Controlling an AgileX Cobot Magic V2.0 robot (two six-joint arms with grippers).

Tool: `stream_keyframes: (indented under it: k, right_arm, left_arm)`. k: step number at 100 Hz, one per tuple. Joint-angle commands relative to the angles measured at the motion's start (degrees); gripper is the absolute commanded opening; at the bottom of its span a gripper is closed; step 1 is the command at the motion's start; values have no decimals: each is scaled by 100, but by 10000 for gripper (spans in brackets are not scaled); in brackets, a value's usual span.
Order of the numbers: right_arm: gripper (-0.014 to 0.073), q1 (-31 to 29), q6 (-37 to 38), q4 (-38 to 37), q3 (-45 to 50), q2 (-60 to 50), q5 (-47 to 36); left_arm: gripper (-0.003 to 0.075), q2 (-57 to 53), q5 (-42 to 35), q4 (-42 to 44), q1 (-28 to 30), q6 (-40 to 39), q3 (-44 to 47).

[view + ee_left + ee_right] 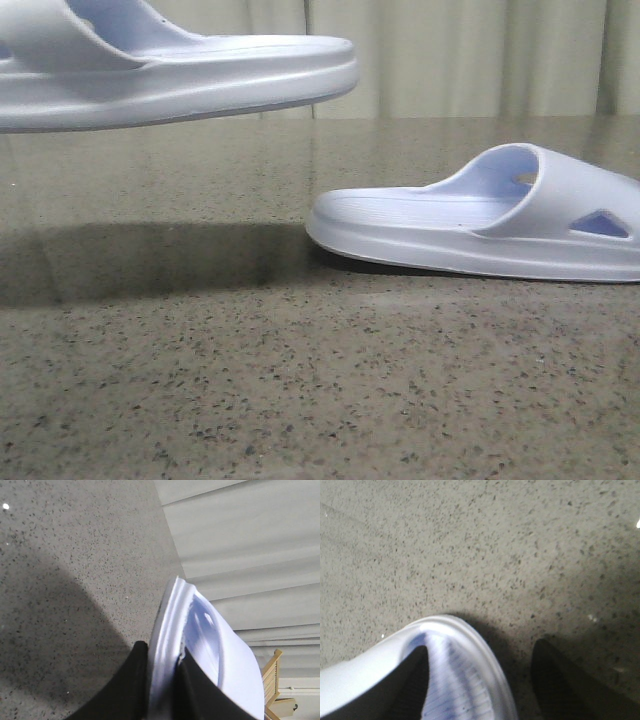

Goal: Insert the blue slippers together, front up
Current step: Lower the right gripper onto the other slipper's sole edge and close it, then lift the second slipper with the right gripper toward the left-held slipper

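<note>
One blue slipper [180, 80] hangs in the air at the upper left of the front view, sole down and roughly level, casting a wide shadow on the table. My left gripper [162, 651] is shut on the sole edge of that slipper [200, 625]. The other blue slipper [480, 225] lies flat on the table at the right, strap toward the right. My right gripper [482, 647] is open around the rim of this slipper [455, 680], with one finger [415, 680] over the ribbed footbed and the other finger [555, 680] outside it. Neither gripper shows in the front view.
The speckled stone table [300, 400] stretches under both slippers. A pale pleated curtain [450, 60] hangs behind its far edge. A wooden chair [272, 672] stands beyond the table in the left wrist view.
</note>
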Motion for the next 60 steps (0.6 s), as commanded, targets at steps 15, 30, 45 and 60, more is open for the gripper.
stream_keyframes:
  k: [15, 30, 45, 60]
  right_arm:
    - [274, 337, -13, 43, -89, 40, 9]
    - [225, 348, -13, 43, -89, 40, -73]
    - [32, 348, -13, 43, -89, 40, -275]
    - [-107, 348, -13, 43, -89, 40, -663]
  left_arm:
    - [16, 42, 12, -207, -32, 6, -212]
    - [16, 42, 12, -207, -32, 6, -212]
    - [16, 42, 12, -207, -32, 6, -212]
    - [16, 42, 12, -207, -32, 6, -212]
